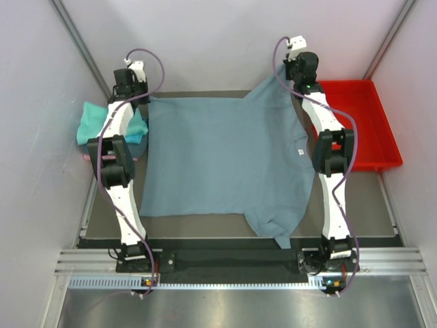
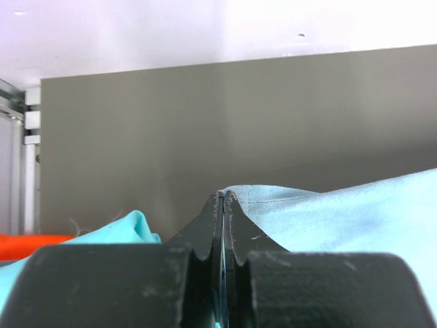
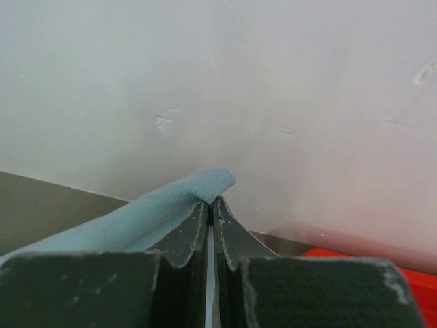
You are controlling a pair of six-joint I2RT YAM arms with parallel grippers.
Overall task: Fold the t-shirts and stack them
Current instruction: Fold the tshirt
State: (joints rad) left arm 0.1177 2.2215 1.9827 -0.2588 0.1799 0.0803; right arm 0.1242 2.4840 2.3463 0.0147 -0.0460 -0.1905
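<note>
A dusty grey-blue t-shirt (image 1: 218,157) lies spread across the table, its small white neck label (image 1: 300,152) near the right arm. My left gripper (image 1: 145,96) is shut on the shirt's far left corner (image 2: 300,212). My right gripper (image 1: 278,76) is shut on the far right sleeve (image 3: 171,205), lifted a little toward the back wall. A stack of folded t-shirts, teal (image 1: 95,121) over blue and pink, lies at the far left beside the left arm; the teal cloth also shows in the left wrist view (image 2: 130,229).
A red plastic tray (image 1: 372,130) stands at the far right of the table. Grey walls close in the back and both sides. The near sleeve of the shirt (image 1: 280,225) hangs toward the table's front edge.
</note>
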